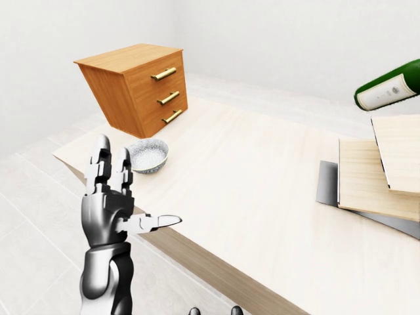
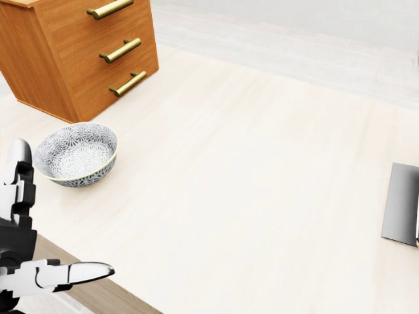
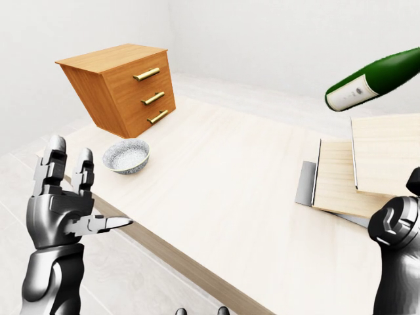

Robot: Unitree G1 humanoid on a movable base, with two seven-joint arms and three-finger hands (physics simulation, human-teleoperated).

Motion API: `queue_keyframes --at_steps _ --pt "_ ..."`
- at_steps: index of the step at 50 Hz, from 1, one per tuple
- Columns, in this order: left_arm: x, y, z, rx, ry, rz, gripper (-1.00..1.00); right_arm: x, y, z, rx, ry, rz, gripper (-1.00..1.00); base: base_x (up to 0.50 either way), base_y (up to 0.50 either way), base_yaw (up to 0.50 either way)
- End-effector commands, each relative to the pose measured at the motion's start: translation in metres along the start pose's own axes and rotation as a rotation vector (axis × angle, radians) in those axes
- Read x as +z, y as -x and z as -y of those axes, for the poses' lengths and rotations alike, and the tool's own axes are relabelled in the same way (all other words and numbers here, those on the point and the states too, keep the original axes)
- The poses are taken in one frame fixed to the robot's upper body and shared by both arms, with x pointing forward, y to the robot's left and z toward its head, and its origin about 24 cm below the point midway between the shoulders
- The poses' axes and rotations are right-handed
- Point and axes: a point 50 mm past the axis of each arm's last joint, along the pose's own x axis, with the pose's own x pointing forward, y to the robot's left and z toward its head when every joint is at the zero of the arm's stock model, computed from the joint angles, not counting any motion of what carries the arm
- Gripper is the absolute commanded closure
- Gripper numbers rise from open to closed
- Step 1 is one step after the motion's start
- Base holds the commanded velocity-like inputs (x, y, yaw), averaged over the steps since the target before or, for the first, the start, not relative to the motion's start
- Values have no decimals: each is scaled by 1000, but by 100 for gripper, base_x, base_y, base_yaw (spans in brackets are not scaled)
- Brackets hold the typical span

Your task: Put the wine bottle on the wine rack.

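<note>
White walls and a pale tiled floor surround a light wooden surface [image 1: 262, 190] that runs across both eye views. At the left of those views, the left hand [image 1: 111, 203] is raised beside the surface's near edge, fingers spread and upright, thumb pointing right, holding nothing. Up and to the right of it a patterned grey-and-white bowl [image 1: 147, 155] rests on the surface, just beside a wooden drawer chest [image 1: 138, 88] with three brass handles. The middle of the surface is bare wood.

At the right of the right-eye view, pale wooden boards [image 3: 361, 170] lie stacked over a dark grey plate [image 3: 306, 185]; whether they form the wine rack cannot be told. Above them the bottle [image 3: 373, 79], dark green, hangs tilted in the air, its cream label too small to read. Nothing visible touches it. At the lower right corner of that view, part of the right hand [image 3: 399, 226] shows as a dark metallic knuckle; whether its fingers are spread or closed cannot be told.
</note>
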Motion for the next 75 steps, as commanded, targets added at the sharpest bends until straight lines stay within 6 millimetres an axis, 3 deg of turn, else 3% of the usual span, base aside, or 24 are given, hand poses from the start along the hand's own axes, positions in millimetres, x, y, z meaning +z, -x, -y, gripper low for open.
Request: queue_keyframes --at_steps 1,20,55,59,75 --pt "2 -1 -1 1 0 8 -100 35 5 17 -49 -73 115 100 0 0 0" --pt "3 0 -1 5 1 14 -100 69 19 47 -115 -158 195 100 0 0 0" --pt "-3 0 -4 10 9 -12 -100 84 36 90 -196 -205 157 100 0 0 0" --pt "1 1 -5 14 9 3 -100 93 40 97 -216 -202 168 100 0 0 0" --pt "-2 2 -9 19 15 -9 -100 89 51 114 -258 -225 144 100 0 0 0"
